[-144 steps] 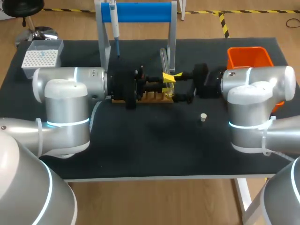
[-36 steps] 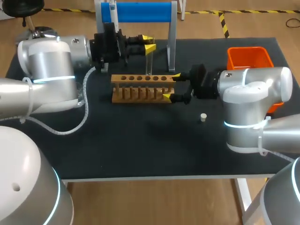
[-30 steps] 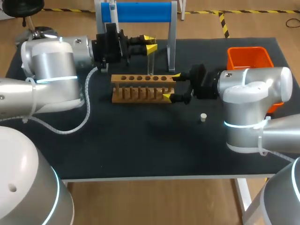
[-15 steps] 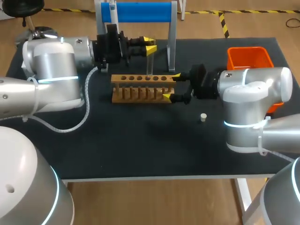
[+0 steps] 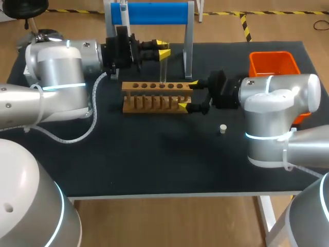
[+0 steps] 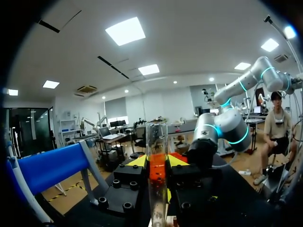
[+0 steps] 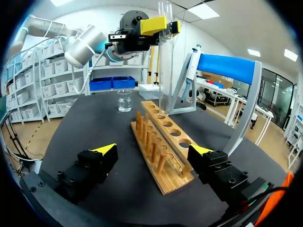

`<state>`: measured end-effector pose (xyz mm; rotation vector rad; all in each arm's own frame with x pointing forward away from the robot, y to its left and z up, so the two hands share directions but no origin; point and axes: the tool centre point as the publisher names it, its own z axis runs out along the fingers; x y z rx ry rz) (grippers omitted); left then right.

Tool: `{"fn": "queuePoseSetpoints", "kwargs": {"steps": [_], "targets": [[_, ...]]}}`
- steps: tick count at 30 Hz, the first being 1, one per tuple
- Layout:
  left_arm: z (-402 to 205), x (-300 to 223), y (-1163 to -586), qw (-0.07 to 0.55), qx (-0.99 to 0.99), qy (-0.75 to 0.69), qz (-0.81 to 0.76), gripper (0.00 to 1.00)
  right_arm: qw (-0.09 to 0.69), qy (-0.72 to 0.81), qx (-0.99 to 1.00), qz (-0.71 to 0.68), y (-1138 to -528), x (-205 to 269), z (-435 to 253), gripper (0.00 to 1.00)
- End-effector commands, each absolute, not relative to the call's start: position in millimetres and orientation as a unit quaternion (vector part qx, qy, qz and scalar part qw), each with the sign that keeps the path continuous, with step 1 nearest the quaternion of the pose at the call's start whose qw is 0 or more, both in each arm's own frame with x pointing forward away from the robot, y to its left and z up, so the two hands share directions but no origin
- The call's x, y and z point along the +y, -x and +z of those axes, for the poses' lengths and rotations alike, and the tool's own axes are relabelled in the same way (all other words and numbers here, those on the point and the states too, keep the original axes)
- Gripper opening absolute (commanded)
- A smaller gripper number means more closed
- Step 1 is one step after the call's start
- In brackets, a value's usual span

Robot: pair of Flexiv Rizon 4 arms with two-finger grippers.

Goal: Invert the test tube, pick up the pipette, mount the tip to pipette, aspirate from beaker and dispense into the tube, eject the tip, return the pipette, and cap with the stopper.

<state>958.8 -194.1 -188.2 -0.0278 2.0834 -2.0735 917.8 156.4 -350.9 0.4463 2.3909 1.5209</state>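
Far left in the head view: left arm [image 5: 56,77], reaching in over the back of the black table [image 5: 154,164]. Just past it, a stand with a blue bar [image 5: 154,13] across the top, and the pipette [image 7: 187,78] hanging by one of its posts (plainest from the right wrist).

Next along, left gripper [image 5: 163,48], clamped on the test tube [image 5: 163,69] near its upper end, one yellow-tipped finger on either side of the glass. From its own wrist, the same grip: tube upright between the fingers, open mouth up. Lower end of the tube right at the row of holes in the wooden rack [image 5: 154,98]; hard to tell whether already inside a hole or just above one.

Seen from the right wrist, past the far end of the rack, a small glass beaker [image 7: 124,100] standing on the table.

At the rack's right end, right gripper [image 5: 188,94], spread wide, one finger to each side of the rack's end, neither touching the wood. Nothing held.

Further right, near the front of that arm, the small white stopper [image 5: 222,128], alone on the table. Behind it, right arm [image 5: 277,103], coming in from the right side and partly covering an orange bin [image 5: 272,53] at the table's back corner.
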Motion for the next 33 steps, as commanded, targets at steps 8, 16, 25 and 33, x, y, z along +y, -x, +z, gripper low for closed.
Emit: {"fn": "queuePoseSetpoints", "kwargs": {"steps": [8,16,25,33], "targets": [[-197.1,-198.1,-969.2,0.096,0.711,0.003,-0.697,0.00,0.135,-0.154,0.827,0.524,-917.9,156.2,-350.2,1.00],[-202.4,-196.5,-975.7,0.092,0.714,0.006,-0.694,0.00,0.135,-0.154,0.827,0.524,-917.9,156.2,-350.2,1.00],[-206.9,-194.1,-980.3,0.093,0.716,0.011,-0.692,0.00,0.135,-0.154,0.827,0.524,-917.9,156.2,-350.2,1.00],[-211.6,-192.7,-982.1,0.092,0.716,0.017,-0.692,0.00,0.135,-0.154,0.827,0.524,-917.9,156.2,-350.2,1.00]]}}
